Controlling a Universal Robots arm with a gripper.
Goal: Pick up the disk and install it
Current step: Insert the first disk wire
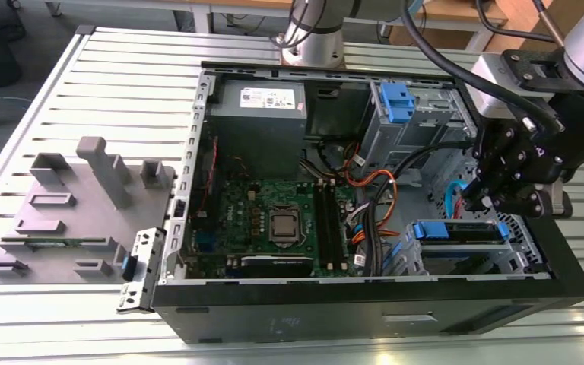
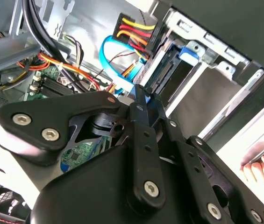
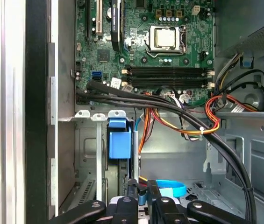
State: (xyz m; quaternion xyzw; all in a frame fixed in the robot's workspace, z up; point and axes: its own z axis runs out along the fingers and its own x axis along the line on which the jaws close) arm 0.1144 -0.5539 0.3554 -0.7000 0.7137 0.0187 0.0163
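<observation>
Black tool (image 3: 141, 190), jaws nearly together, hovers beside the seated disk (image 1: 461, 231).

Robot lab: slotted metal workbench (image 1: 69, 91)

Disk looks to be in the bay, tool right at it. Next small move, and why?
Probably a short, slow push on the disk along the bay. The disk, in its blue bracket, lies in the bay and the tool is at its end beside the blue cable. I can't tell whether it is fully seated.
</observation>
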